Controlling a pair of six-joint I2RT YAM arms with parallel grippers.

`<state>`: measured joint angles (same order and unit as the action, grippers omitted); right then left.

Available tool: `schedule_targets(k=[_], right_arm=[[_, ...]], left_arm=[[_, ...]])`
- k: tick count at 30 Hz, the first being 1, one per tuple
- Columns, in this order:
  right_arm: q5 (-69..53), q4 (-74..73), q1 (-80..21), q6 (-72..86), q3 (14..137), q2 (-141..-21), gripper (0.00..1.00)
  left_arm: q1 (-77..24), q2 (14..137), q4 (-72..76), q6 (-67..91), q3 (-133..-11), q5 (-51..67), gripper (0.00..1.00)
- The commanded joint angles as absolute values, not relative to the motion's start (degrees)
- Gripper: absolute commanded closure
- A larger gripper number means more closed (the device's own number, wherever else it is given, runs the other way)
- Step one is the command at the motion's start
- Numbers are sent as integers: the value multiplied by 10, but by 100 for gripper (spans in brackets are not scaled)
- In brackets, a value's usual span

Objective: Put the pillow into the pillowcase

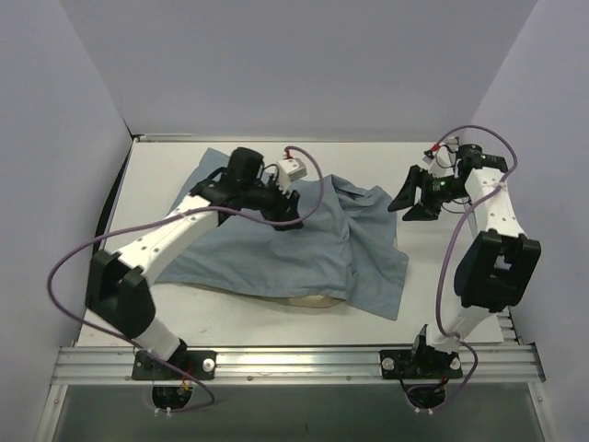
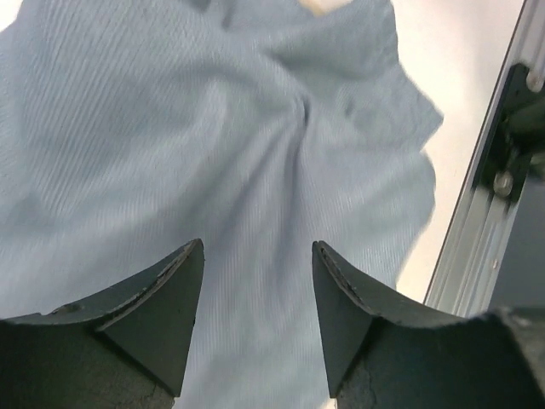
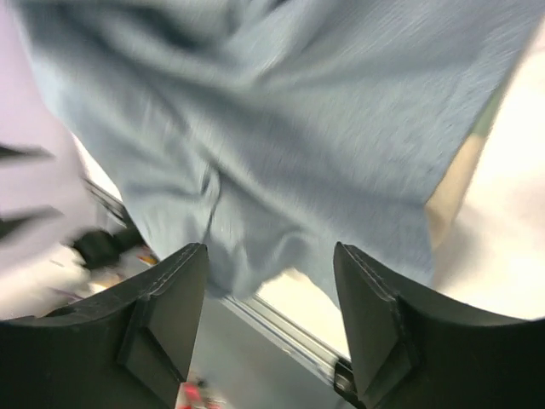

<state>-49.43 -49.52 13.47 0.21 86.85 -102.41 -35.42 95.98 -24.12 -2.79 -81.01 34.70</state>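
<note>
Nearest me, at the near hem of the cloth, a cream sliver of pillow [image 1: 313,301] pokes out. The rest is covered by the pillowcase [image 1: 276,253], which lies grey-blue face up, rumpled across the middle of the table [image 1: 368,161]. I cannot tell whether the pillow is inside the sack or just under it.

Farther in, my left claw [image 1: 287,219] hangs high over the creased cloth. Its wrist view shows the fingers [image 2: 162,298] wide apart with only fabric beyond them and nothing pinched. I judge it is placed there to press or catch a fold above the pillow.

My right claw [image 1: 409,204] sits off the cloth's far right corner, above bare table and apart from the fabric, and it too is spread wide and empty [image 3: 268,251]. From there it looks onto the case's hanging edge, where a tan strip shows. That is probably the mouth side, a sensible spot to take a hem and draw it over.
</note>
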Motion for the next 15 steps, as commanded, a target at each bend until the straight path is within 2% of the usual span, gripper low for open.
schedule_targets(k=[1, 3, 4, 5, 7, 9, 11, 14, 15], right_arm=[[-440, -622, 78, -110, 819, -930, 38], [-406, -624, 58, -123, 788, -897, 32], [-395, -625, 58, -135, 765, -886, 21], [-374, -625, 58, -140, 758, -869, 17], [-352, -630, 66, -153, 748, -857, 9], [-323, -640, 72, -179, 750, -846, 6], [-307, -647, 74, -210, 752, -843, 5], [-278, -654, 83, -222, 755, -844, 5], [-270, -653, 85, -231, 755, -845, 5]], left_arm=[[-345, 829, -425, -195, -749, 349, 38], [-350, 803, -493, -258, -695, 316, 38], [-354, 781, -497, -266, -667, 306, 38], [-365, 776, -497, -282, -610, 301, 38], [-391, 784, -480, -287, -573, 281, 38], [-423, 826, -408, -256, -553, 253, 42], [-434, 891, -309, -200, -569, 249, 43], [-444, 1020, -255, -149, -698, 236, 43], [-441, 1053, -252, -135, -783, 229, 44]])
